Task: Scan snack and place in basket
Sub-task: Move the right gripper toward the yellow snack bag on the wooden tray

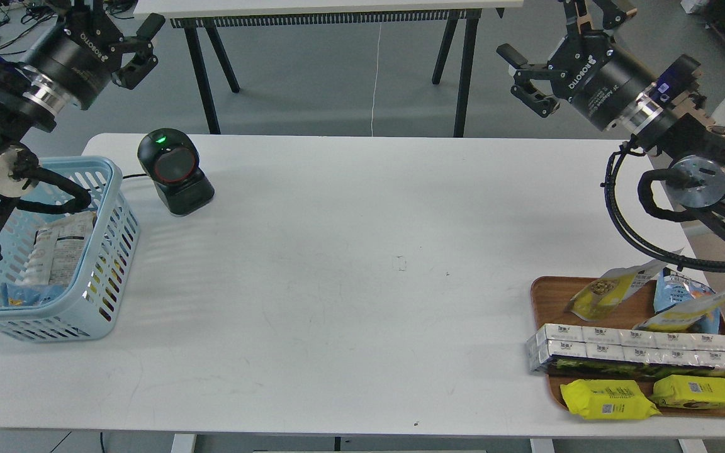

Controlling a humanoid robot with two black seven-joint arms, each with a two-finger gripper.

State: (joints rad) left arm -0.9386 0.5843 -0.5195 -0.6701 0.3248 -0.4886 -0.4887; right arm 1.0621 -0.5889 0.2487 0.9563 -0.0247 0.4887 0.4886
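1. The snack (608, 290), a small pouch that is half yellow and half silvery-white with a round picture of nuts, lies tilted at the far edge of a brown tray (548, 302), near the right front corner of the surface (362, 264).
2. Just right of the snack, at the tray's far right corner, is a blue bag (680, 296) with another yellow-and-white pouch (690, 314) leaning across it.
3. A row of white cartons (646, 349) lies across the middle of the tray, just in front of the snack.
4. Two flat yellow packets (608, 399) lie side by side along the tray's near edge.
5. The basket (107, 251), light blue with slotted sides, stands at the left edge of the surface, well apart from the snack; it holds some wrapped packets.
6. A black scanner (175, 171) with a green light stands near the far left corner, just beside the basket.
7. The right tool (529, 75) hangs beyond the far right corner, fingers spread and empty.
8. The left tool (139, 50) hangs beyond the far left corner, fingers spread and empty.
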